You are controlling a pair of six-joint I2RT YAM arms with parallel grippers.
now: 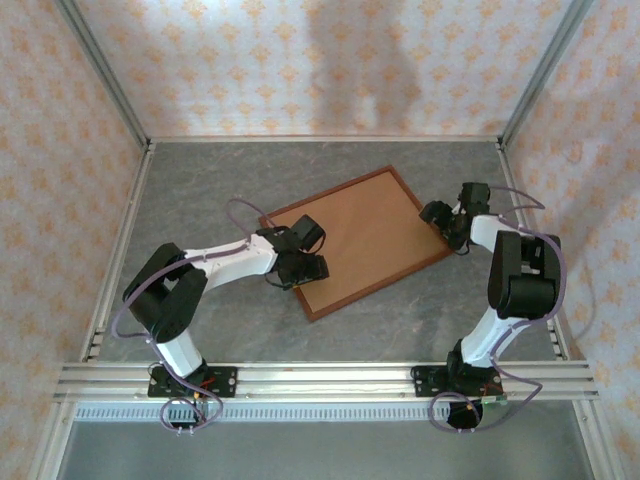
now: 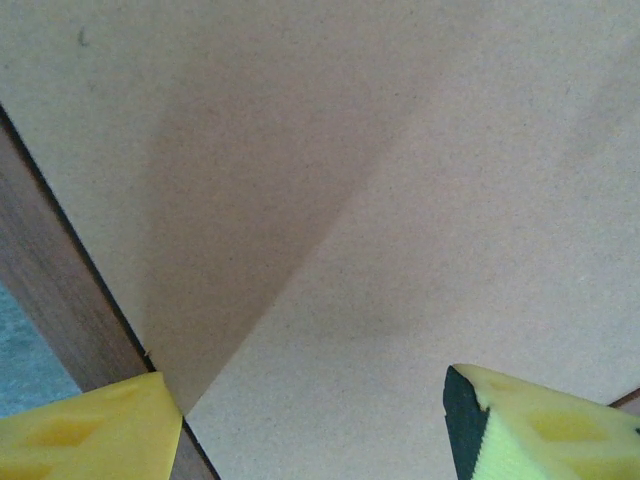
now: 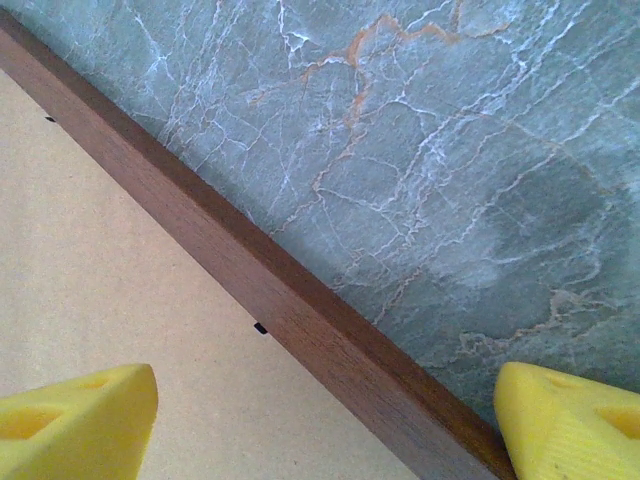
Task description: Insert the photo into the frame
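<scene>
The frame [image 1: 400, 187] lies face down and slanted on the grey table, its thin reddish-brown moulding around a plain brown backing board [image 1: 365, 240]. The photo is hidden from every view. My left gripper [image 1: 303, 268] hovers open over the frame's near-left corner; in the left wrist view its yellow fingertips [image 2: 90, 430] straddle the board [image 2: 380, 200] and the moulding [image 2: 60, 320]. My right gripper [image 1: 447, 222] stands open at the frame's right edge. In the right wrist view its fingertips [image 3: 565, 425] straddle the moulding [image 3: 300, 310], one over the board [image 3: 120, 300], one over the table.
The marbled grey tabletop [image 1: 210, 180] is bounded by metal rails and patterned walls. A small black tab [image 3: 260, 328] sits where the board meets the moulding.
</scene>
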